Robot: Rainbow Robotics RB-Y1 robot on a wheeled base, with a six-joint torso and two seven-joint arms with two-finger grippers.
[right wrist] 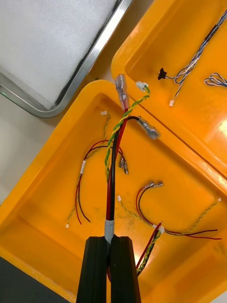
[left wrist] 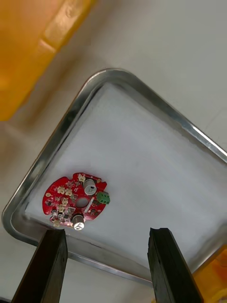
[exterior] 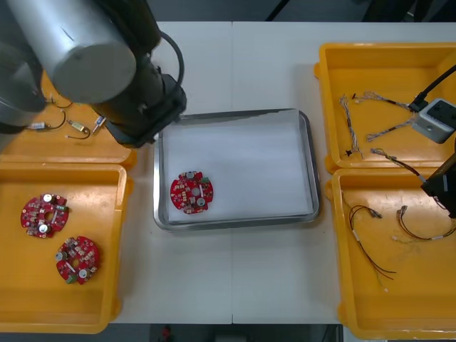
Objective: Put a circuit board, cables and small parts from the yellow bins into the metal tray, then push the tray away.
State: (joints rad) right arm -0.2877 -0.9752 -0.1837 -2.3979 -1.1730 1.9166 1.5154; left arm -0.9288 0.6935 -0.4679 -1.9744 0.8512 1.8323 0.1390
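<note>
A round red circuit board [exterior: 192,192] lies in the near left part of the white-lined metal tray [exterior: 235,117]. My left gripper [left wrist: 109,232] hangs open above the tray's [left wrist: 56,137] left side, with the board [left wrist: 77,202] just beyond its fingers. In the front view the left arm [exterior: 135,107] covers the tray's far left corner. My right gripper [right wrist: 111,239] is shut on a red and yellow cable [right wrist: 113,161], which also has a black wire. It holds the cable above the near right yellow bin [right wrist: 42,180]. The right gripper [exterior: 436,187] sits at the table's right edge.
Two more circuit boards [exterior: 44,215] [exterior: 78,258] lie in the near left bin [exterior: 14,313]. The far left bin holds small parts [exterior: 78,128]. Twisted blue and white cables [exterior: 370,114] fill the far right bin. Loose red and black cables [exterior: 363,221] lie in the near right bin.
</note>
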